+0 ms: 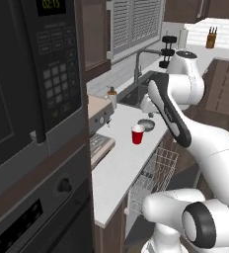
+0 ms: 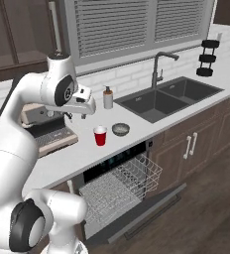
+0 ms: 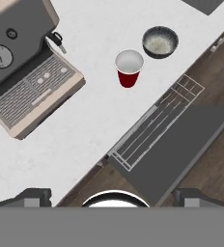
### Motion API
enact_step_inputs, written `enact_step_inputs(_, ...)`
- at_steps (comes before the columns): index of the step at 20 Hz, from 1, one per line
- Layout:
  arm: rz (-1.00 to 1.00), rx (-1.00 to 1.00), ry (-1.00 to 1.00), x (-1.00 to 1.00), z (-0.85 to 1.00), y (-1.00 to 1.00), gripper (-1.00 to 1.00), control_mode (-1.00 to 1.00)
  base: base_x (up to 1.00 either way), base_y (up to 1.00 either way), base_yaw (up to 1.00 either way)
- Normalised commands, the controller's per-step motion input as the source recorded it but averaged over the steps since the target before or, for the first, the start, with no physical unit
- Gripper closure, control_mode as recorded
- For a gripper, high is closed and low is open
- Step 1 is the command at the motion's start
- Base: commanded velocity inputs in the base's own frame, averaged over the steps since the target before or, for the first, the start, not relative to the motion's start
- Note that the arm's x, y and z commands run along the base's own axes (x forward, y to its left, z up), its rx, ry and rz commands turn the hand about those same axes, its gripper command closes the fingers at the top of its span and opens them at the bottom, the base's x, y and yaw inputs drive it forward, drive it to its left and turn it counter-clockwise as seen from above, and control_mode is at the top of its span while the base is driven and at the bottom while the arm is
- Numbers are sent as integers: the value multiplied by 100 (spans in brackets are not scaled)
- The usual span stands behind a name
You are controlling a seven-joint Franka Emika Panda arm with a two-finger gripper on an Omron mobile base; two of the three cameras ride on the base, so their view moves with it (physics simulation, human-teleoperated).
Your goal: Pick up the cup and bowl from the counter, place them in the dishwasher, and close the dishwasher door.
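The red cup point(image 2: 100, 135) point(image 1: 137, 135) point(image 3: 129, 67) stands upright on the pale counter point(image 2: 62, 158), with the small grey bowl point(image 2: 120, 129) point(image 1: 146, 124) point(image 3: 160, 41) just beside it toward the sink. My gripper point(image 2: 76, 117) point(image 3: 112, 198) hangs open and empty high above the counter, left of the cup and over the counter's front edge. Below the counter the dishwasher point(image 2: 119, 186) is open: its wire rack point(image 3: 155, 125) point(image 1: 158, 165) is pulled out over the dropped dishwasher door point(image 2: 154, 208) point(image 3: 181, 144).
A beige coffee machine point(image 2: 45, 130) point(image 3: 27, 82) sits left of the cup. A soap bottle point(image 2: 108, 97), the dark double sink point(image 2: 169, 98) and its faucet point(image 2: 159, 67) lie to the right. A microwave and wall oven point(image 1: 32, 123) stand at the counter's left end.
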Motion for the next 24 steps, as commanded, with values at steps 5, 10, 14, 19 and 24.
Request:
enact_step_inputs(5, -2, 0, 0, 8, 0, 1, -100, -100, 0, 0, 0)
enact_step_inputs(10, 0, 0, 0, 17, 0, -3, -100, -100, 0, 0, 0)
enact_step_inputs(14, 5, -4, 4, 8, 0, -6, -100, -100, 0, 0, 0)
enact_step_inputs(19, 1, -28, 7, 51, 3, -10, -100, -100, 0, 0, 0)
enact_step_inputs(24, 1, -20, -7, 48, 0, -12, -100, -100, 0, 0, 0)
